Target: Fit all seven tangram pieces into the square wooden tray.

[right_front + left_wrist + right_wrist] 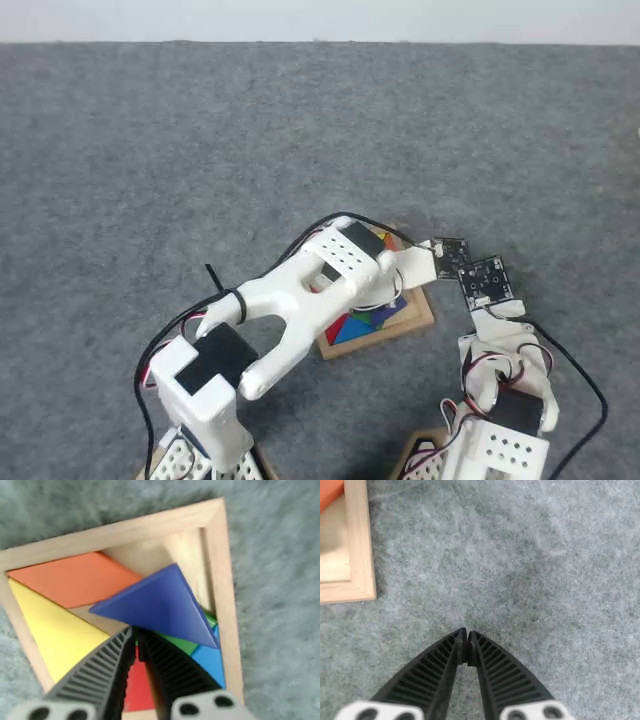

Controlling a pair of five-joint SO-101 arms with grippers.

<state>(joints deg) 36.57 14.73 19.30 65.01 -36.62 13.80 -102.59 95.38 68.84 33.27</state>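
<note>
High view, grey felt surface [200,130], white wall [320,20] behind, wooden tray [390,333]

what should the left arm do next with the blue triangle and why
Probably nudge the blue triangle toward the bare wood in the tray corner: it lies tilted over the green piece, not seated, and the shut left pincer sits at its edge.
</note>
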